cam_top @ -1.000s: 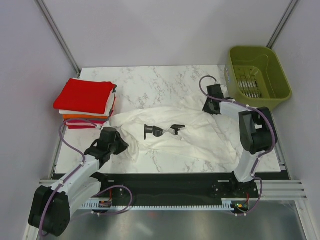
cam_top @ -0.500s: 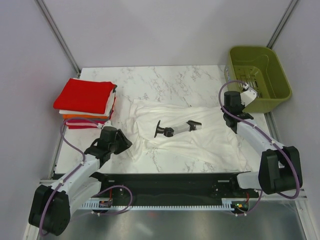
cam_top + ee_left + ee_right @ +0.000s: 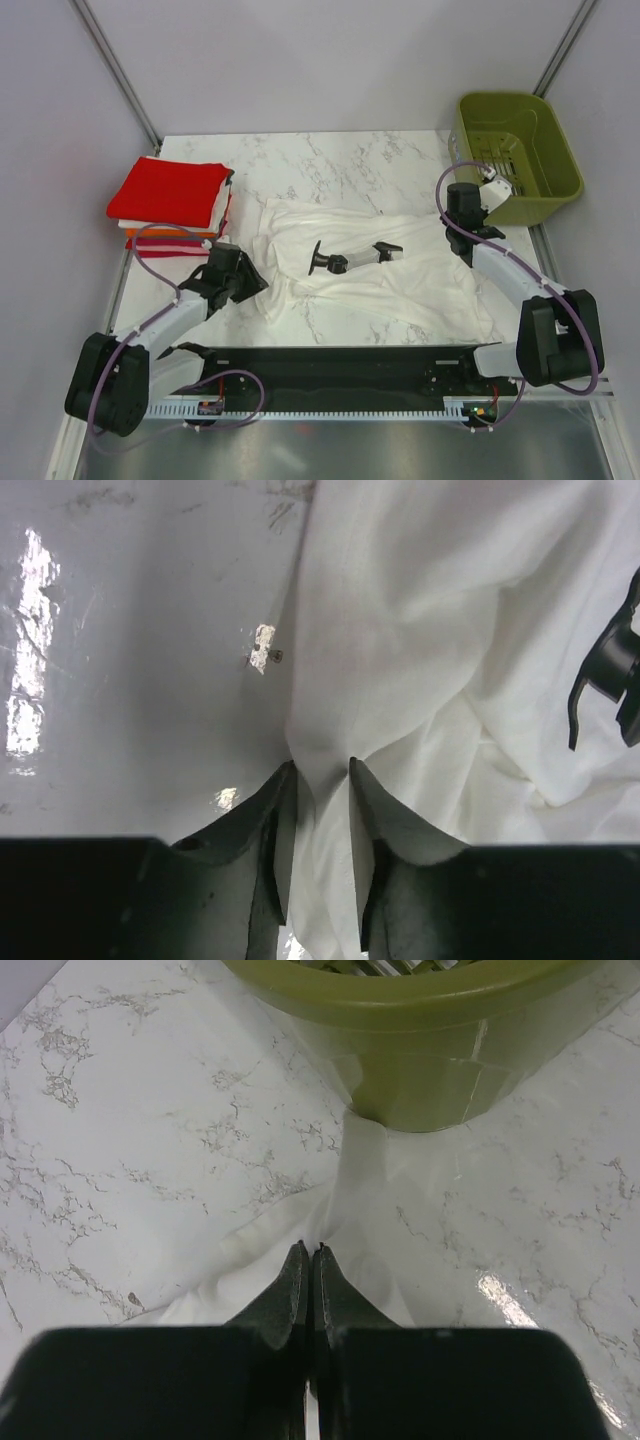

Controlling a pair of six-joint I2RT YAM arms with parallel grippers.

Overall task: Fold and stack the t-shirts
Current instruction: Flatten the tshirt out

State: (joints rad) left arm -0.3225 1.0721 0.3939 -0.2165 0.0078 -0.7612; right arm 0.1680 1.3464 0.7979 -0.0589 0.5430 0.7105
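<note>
Left fingers [image 3: 283,825] stand partly apart with a raised ridge of the white t-shirt [image 3: 400,630] running between them, not pinched as far as the wrist view shows. The left gripper [image 3: 318,772] sits at the shirt's left edge, toward the near-left of the table [image 3: 330,165]. Right fingers [image 3: 296,1290] are pressed fully together with cloth drawn up in a peak to their tips, so the right gripper [image 3: 309,1252] looks clamped on the shirt's far-right corner, just beside the olive basket [image 3: 420,1020] at the table's far-right corner. Shirt lies spread but rumpled across the middle of the table, black print [image 3: 350,258] up, creases bunched at its left side. Folded stack [image 3: 170,195], red on top, sits at the far-left corner, apart from the white shirt. Handling guess: light, limp, thin cloth that sags, bunches and slides easily on glossy marble; nothing fragile. Best taken by hems, shoulder corners or sleeve edges, both sides at once, pulled taut before folding; a mid-panel pinch would only tent it.
</note>
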